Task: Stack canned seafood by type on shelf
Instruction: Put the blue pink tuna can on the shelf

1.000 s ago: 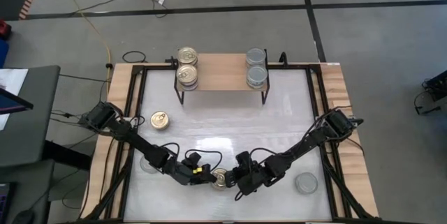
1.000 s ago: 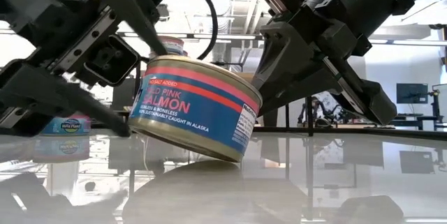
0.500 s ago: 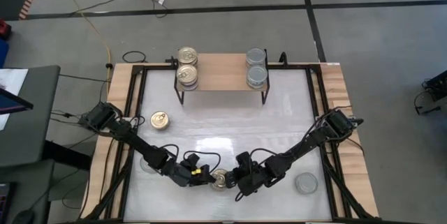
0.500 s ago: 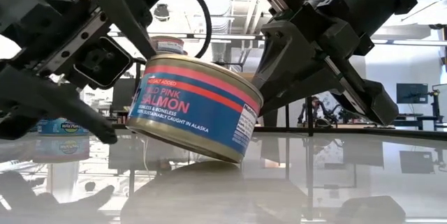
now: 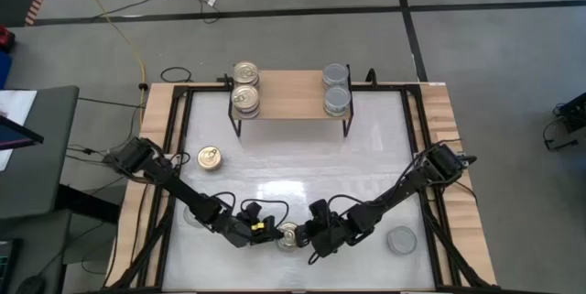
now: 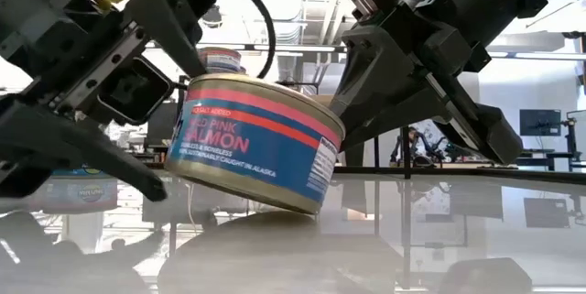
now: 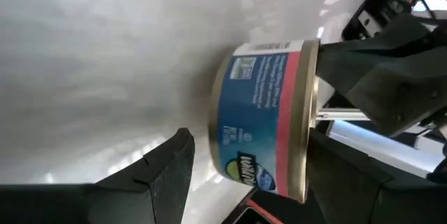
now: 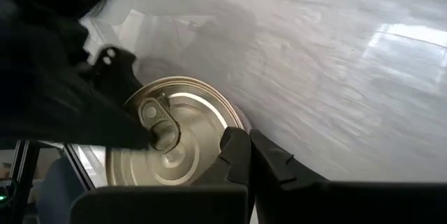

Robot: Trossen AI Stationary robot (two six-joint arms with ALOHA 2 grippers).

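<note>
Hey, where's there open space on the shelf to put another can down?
The shelf is bare in its middle, between the gold-lid cans at its left end and the silver-lid cans at its right. Both ends are taken.

Both arms flank the tilted can [image 5: 289, 234]; shelf [image 5: 293, 97] centre open.

Can [image 6: 252, 143] in front of me, blue/red label reads "PINK SALMON", small print "BONELESS" and "SUSTAINABLY CAUGHT IN ALASKA". Red band above has a line ending "ADDED". Barcode and logo on its label in my left wrist view, too blurred to read.
</note>
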